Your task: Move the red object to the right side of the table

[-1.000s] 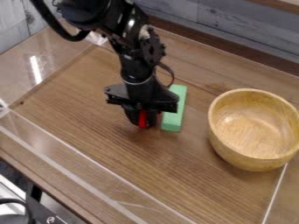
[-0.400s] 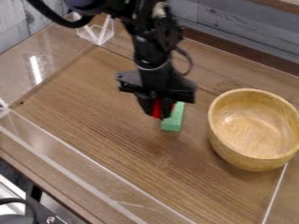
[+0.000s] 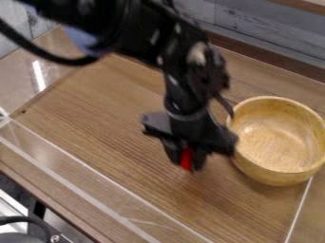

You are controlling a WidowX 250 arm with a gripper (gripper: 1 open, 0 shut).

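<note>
small red object [image 3: 187,159], blurred

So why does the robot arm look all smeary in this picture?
In the camera view the arm is blurred, so the gripper and the red object it holds look soft; the wooden bowl and table stay sharper, with pale glare on the clear wall at left.
</note>
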